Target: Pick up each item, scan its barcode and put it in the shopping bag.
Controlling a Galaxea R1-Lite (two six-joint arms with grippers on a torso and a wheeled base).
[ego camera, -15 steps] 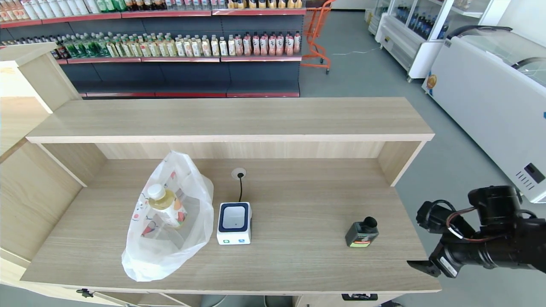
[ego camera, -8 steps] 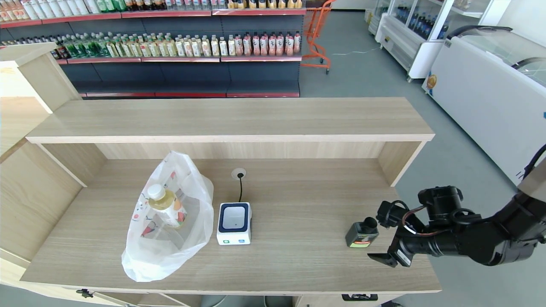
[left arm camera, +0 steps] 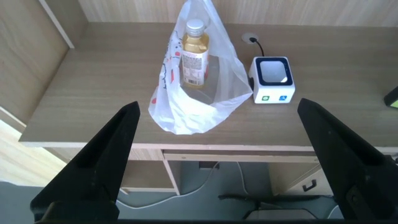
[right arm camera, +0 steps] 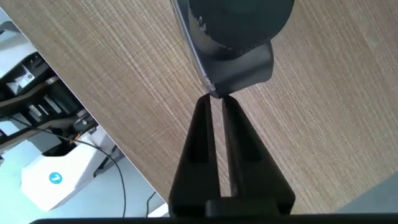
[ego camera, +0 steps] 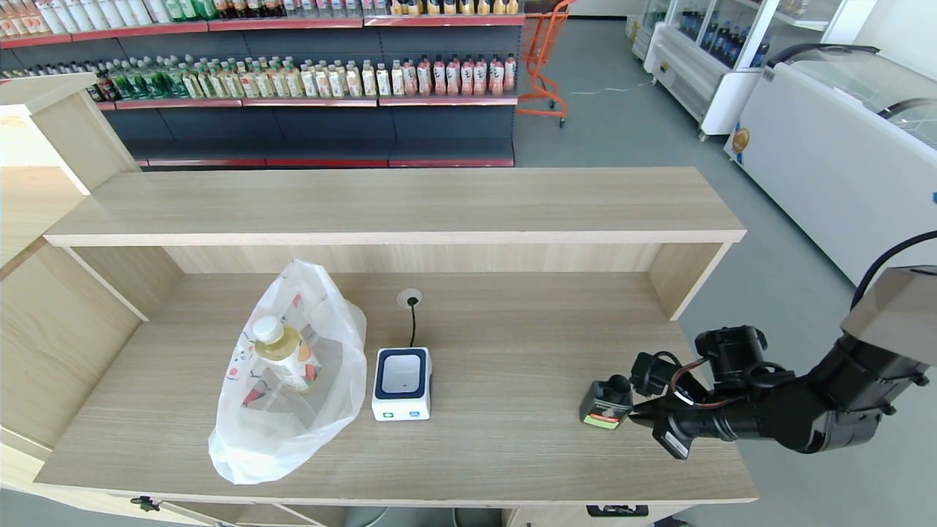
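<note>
I have the right gripper [ego camera: 635, 411] low over the counter [ego camera: 512, 344], near its right end, with the arm coming in from the right. In the right wrist view the two flat black fingers [right arm camera: 200, 143] are drawn nearly together, with only a thin slit between them. Their tips sit against the lower corner of the jar [right arm camera: 239, 37], but I cannot tell whether they pinch any part of it. The jar [ego camera: 605, 404] is small, squarish and dark grey, with a round black cap and a green and red band across its label. It stands on the pale wood-grain top, touching the gripper and well to the right of the scanner [ego camera: 401, 380].

The scanner is a white box with rounded corners and a dark-framed window. A thin black cable [ego camera: 413, 322] runs from it to a round port in the counter. Just left of it slumps the bag [ego camera: 329, 395], thin crinkled translucent plastic with a printed pattern. A bottle [ego camera: 284, 355] of yellow drink with a white cap leans inside.

The left gripper [left arm camera: 217, 106] hangs off the counter's near edge, its broad black fingers [left arm camera: 99, 168] spread wide and holding nothing.
</note>
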